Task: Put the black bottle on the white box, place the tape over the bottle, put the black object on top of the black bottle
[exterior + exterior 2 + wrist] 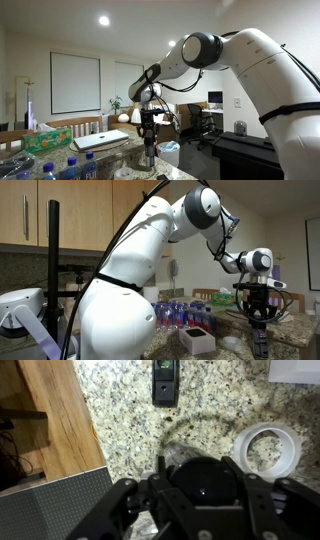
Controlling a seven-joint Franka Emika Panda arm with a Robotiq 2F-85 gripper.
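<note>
In the wrist view I look straight down on the round top of the black bottle (pixel 205 482), upright on the granite counter (pixel 130 430). My gripper (pixel 203 478) straddles it, with a finger pressed against each side. The tape (pixel 268 452), a white ring, lies flat just right of the bottle. The black object (pixel 165 382), small and rectangular, lies further up the counter. A corner of the white box (pixel 297 369) shows at the top right. In both exterior views the gripper (pixel 148 137) (pixel 258 327) hangs vertically with the bottle (pixel 148 154) (pixel 259 343) beneath it.
A wooden strip (pixel 50 420) borders the counter at left, with a dark grey panel (pixel 50 508) below it. Several clear bottles with blue caps (pixel 180 312) and a black and white box (pixel 197 340) stand on the counter. A laptop (pixel 100 140) lies on the table behind.
</note>
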